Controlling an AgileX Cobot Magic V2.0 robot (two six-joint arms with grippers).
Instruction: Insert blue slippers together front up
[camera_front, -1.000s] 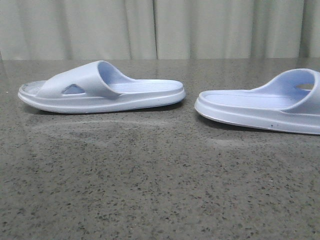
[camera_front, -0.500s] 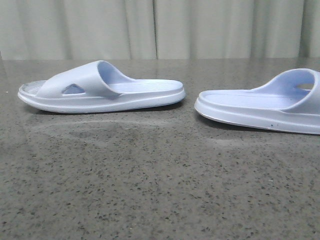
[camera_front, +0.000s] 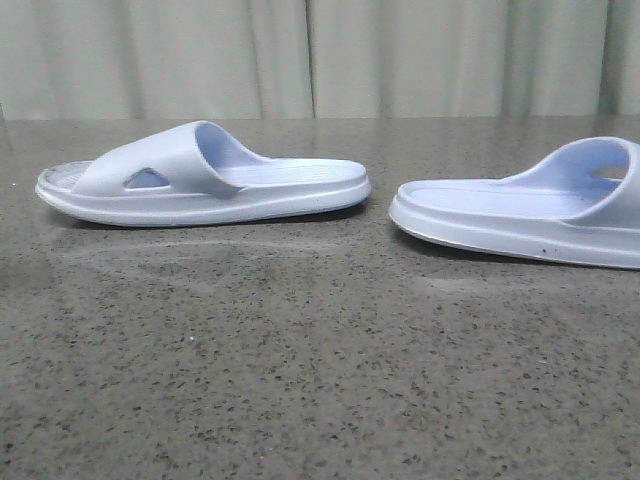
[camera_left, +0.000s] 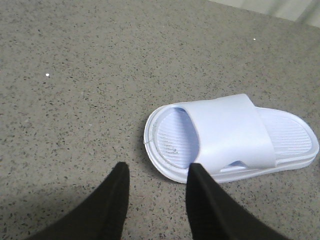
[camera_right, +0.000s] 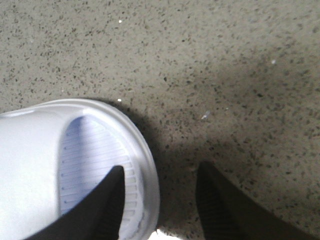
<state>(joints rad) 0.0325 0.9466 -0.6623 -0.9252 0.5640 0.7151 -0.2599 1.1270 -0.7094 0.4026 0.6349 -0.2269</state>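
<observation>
On speckled table (camera_front: 300, 380), blue slippers (camera_front: 205, 177) — apart

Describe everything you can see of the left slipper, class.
The left slipper is pale lavender-blue, seemingly moulded foam, with a wide strap bearing a triangular side cutout, a ribbed footbed and a thick sole. It lies flat, sole down, on the speckled grey table, toe to the left, apart from the other slipper. Nothing grips it; the left hand hovers open near its toe.

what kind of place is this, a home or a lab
Probably a lab or test bench, not a home: a bare speckled grey stone-look tabletop, a plain pale curtain backdrop, and only two blue slippers laid out.
</observation>
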